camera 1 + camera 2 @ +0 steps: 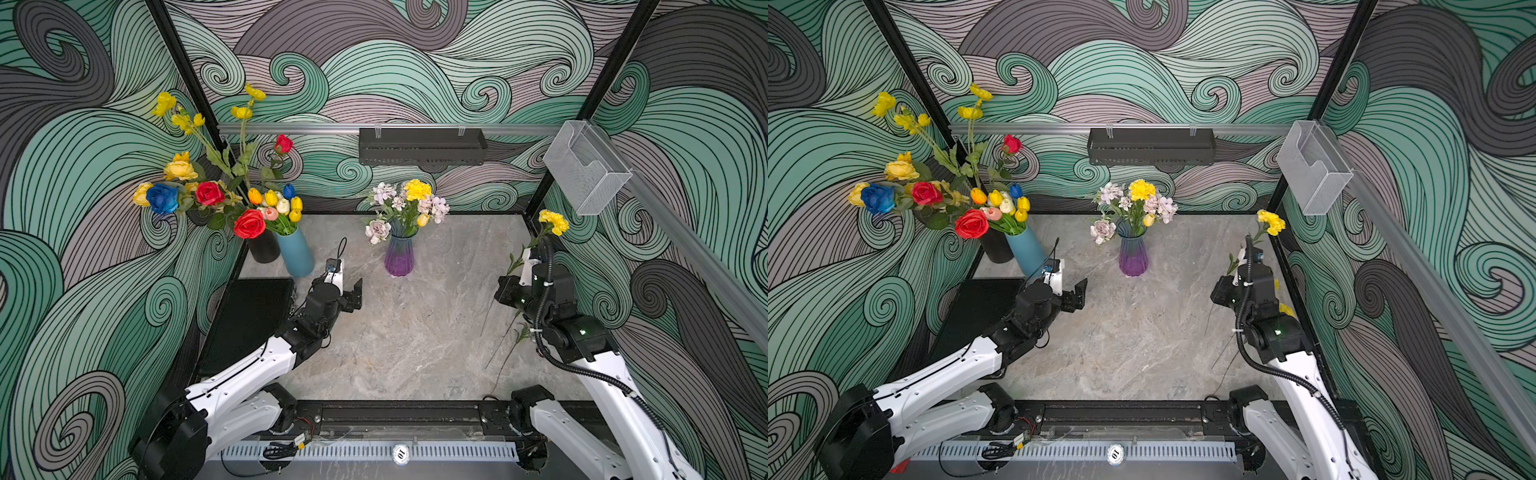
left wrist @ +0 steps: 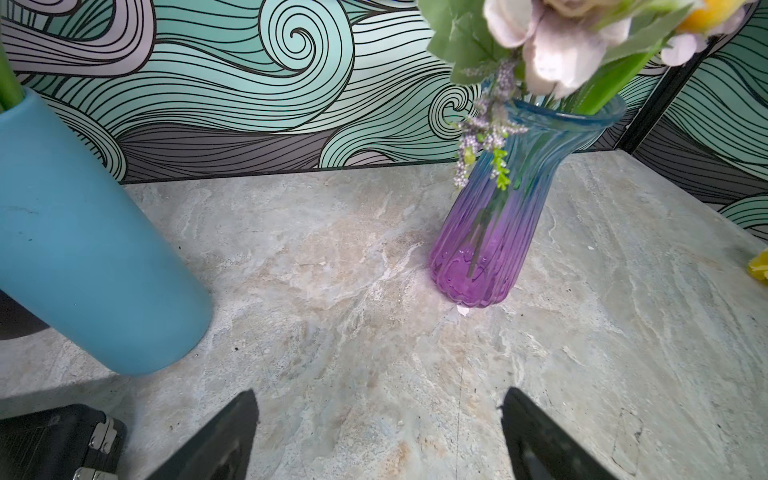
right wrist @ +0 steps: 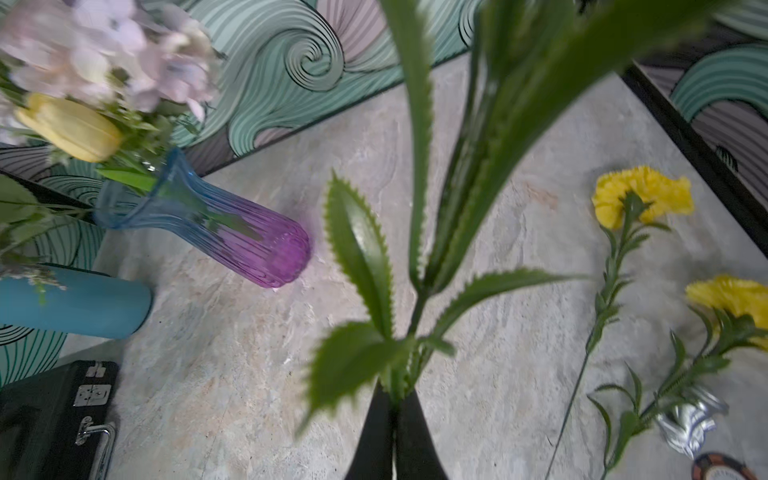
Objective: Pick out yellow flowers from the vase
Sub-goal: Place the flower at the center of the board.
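Note:
The purple-and-blue glass vase (image 1: pixel 399 258) (image 1: pixel 1133 261) stands at the back middle of the table. It holds pale lilac blooms, a yellow pom-pom (image 1: pixel 417 190) and a small yellow tulip (image 1: pixel 422 219) (image 3: pixel 72 126). My right gripper (image 3: pixel 395 399) is shut on the green leafy stem of another yellow pom-pom flower (image 1: pixel 554 221) (image 1: pixel 1271 221), held up near the right wall. Two yellow pom-pom flowers (image 3: pixel 642 199) (image 3: pixel 733 296) lie on the table below it. My left gripper (image 2: pixel 379 397) (image 1: pixel 352 296) hovers open and empty in front of the vase (image 2: pixel 482 245), to its left.
A blue vase (image 1: pixel 296 254) of tulips and a black vase (image 1: pixel 264 248) of red, blue and yellow roses stand at the back left. A black case (image 1: pixel 249 316) lies at the left edge. A black tray (image 1: pixel 422 146) and a clear box (image 1: pixel 586 168) hang on the walls.

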`<state>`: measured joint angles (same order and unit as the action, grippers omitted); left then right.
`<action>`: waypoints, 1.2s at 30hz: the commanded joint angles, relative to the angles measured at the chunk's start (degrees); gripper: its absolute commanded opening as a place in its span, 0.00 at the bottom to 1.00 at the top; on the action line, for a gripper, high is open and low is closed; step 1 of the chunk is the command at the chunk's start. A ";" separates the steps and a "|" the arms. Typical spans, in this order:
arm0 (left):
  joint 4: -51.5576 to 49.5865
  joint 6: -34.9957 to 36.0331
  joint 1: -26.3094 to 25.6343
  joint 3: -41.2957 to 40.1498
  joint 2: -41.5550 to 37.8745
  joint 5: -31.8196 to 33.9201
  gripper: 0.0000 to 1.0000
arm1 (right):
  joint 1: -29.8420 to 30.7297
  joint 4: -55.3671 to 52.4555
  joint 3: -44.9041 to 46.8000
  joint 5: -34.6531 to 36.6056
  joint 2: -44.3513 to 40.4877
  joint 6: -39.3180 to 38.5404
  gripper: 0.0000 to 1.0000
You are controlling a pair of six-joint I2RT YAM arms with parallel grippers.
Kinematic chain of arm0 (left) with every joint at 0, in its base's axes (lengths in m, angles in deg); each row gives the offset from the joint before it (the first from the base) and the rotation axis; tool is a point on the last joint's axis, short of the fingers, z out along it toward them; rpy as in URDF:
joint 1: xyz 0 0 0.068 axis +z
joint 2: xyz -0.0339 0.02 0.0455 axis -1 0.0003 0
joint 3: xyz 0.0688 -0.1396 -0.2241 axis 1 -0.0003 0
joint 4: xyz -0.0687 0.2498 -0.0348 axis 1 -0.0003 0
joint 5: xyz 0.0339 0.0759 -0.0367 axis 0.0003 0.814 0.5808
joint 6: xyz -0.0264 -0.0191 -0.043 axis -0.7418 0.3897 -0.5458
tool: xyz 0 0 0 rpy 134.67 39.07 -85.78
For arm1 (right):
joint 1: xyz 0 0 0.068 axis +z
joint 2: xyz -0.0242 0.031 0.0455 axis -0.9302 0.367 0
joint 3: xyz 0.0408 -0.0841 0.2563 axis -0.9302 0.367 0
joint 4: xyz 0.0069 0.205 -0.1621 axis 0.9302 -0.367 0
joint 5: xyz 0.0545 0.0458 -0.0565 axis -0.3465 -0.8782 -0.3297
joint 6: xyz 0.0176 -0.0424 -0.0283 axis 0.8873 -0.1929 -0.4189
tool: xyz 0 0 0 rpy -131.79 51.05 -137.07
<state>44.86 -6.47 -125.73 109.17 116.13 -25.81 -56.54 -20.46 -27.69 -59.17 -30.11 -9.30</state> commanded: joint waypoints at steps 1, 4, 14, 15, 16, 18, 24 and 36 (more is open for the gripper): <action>1.14 0.84 0.41 -0.12 0.34 0.34 0.91 | -3.29 -5.20 0.87 -1.04 0.89 5.75 0.00; 0.95 0.83 0.46 -0.03 0.41 0.33 0.91 | -8.09 -9.95 0.76 -2.26 2.68 7.43 0.00; 0.85 0.39 0.55 0.41 1.90 -0.37 0.91 | -16.09 -13.71 2.34 -8.24 11.88 5.59 0.00; 0.84 0.39 0.59 0.41 1.90 -0.37 0.91 | -16.30 -13.72 2.50 -8.19 12.54 5.55 0.00; 0.84 0.41 0.57 0.40 1.98 -0.38 0.91 | -16.41 -13.70 2.68 -8.10 13.30 5.47 0.00; 0.73 0.39 0.59 0.41 2.07 -0.38 0.91 | -16.61 -13.69 2.93 -7.88 14.47 5.24 0.00; 0.74 0.36 0.63 0.46 2.34 -0.34 0.91 | -17.15 -11.93 5.77 -7.36 15.77 5.76 0.00; 0.51 0.41 0.68 0.41 1.81 -0.20 0.91 | -17.94 -7.63 9.51 -6.12 19.93 4.71 0.03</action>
<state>44.97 -6.28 -125.60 109.08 118.01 -25.87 -74.23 -29.18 -19.19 -66.62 -10.83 -4.49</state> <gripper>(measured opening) 0.908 0.053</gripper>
